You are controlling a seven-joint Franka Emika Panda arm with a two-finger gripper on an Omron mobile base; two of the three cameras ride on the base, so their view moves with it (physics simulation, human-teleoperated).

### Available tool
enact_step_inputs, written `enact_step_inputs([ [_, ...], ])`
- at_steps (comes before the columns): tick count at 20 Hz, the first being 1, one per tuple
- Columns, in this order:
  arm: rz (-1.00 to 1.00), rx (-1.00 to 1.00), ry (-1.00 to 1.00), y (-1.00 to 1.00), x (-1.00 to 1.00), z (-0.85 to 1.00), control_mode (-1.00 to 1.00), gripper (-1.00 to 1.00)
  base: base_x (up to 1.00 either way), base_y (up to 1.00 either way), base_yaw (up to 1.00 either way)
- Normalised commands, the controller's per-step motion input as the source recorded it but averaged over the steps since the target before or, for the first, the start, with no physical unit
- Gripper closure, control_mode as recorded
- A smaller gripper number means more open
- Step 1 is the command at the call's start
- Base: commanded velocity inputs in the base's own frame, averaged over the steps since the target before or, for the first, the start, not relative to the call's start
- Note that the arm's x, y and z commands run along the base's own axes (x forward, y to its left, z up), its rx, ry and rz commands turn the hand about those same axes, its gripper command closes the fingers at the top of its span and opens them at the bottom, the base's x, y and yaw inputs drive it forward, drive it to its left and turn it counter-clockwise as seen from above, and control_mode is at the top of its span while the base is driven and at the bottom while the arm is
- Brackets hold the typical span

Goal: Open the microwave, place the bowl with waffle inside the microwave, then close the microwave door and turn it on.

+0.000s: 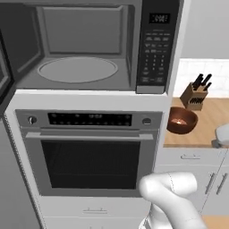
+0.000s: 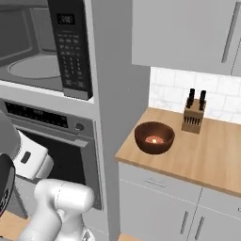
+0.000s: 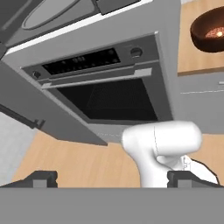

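Observation:
The black microwave (image 1: 154,49) stands open above the wall oven, its grey cavity and round turntable (image 1: 77,69) bare. The microwave door (image 1: 4,78) is swung out to the left edge of the left base view. The dark reddish-brown bowl (image 1: 181,120) (image 2: 154,137) (image 3: 210,33) sits on the wooden counter to the right of the oven column, with the waffle (image 2: 154,140) inside it. My gripper (image 3: 113,179) is open and empty, held low and back from the oven, well left of and below the bowl. Its fingertips (image 3: 41,178) stand far apart.
A silver wall oven (image 1: 91,152) with a horizontal handle sits under the microwave. A knife block (image 2: 193,117) stands behind the bowl on the wooden counter (image 2: 202,160). Upper cabinets (image 2: 188,33) hang over the counter. A pale part of my arm shows at the left base view's right edge.

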Motion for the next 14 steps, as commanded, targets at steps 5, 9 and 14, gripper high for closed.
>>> enact_step_inputs([
  [5, 0.0, 0.0, 0.0, 0.0, 0.0, 0.0, 1.0, -1.0, 0.02, 0.12, 0.37],
  [9, 0.0, 0.0, 0.0, 0.0, 0.0, 0.0, 1.0, -1.0, 0.0, 0.33, 0.36],
  [14, 0.0, 0.0, 0.0, 0.0, 0.0, 0.0, 1.0, -1.0, 0.0, 0.11, 0.39],
])
